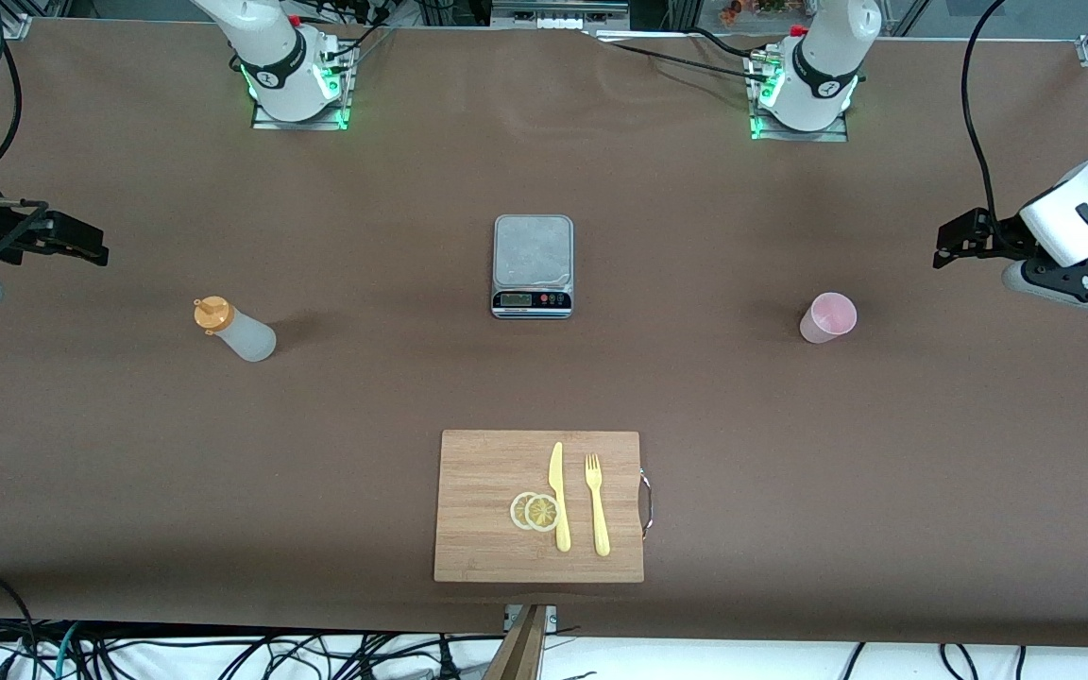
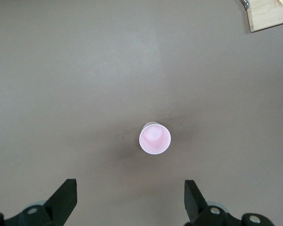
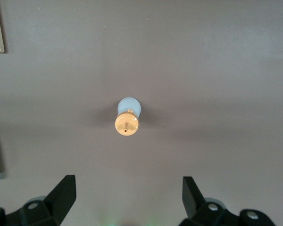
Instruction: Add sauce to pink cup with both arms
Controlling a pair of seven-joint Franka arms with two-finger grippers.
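Our left gripper (image 2: pixel 131 200) hangs with its fingers (image 2: pixel 66 197) spread wide and nothing between them, high over the left arm's end of the table. Seen from its wrist, the pink cup (image 2: pixel 154 138) stands upright almost straight below, mouth up, just ahead of the gap between the tips. Our right gripper (image 3: pixel 128 197) is likewise wide open and empty, up over the right arm's end, and the sauce (image 3: pixel 127 117) stands upright below it, orange nozzle pointing up at the camera.

From the front view, the left gripper (image 1: pixel 955 247) is over bare table close to the pink cup (image 1: pixel 827 317), and the right gripper (image 1: pixel 81 247) is close to the sauce (image 1: pixel 234 329). So each arm has its own target: the bottle lies toward the right arm's end, the cup toward the left arm's, well apart, with a kitchen scale (image 1: pixel 533 265) between them. A cutting board (image 1: pixel 487 510) with lemon slices (image 1: pixel 535 511), a knife (image 1: pixel 558 496) and a fork (image 1: pixel 597 504) lies nearer to the front camera.

We judge nothing is grasped yet. Both long axes are vertical, so each descent should close across the sides, not down on top.
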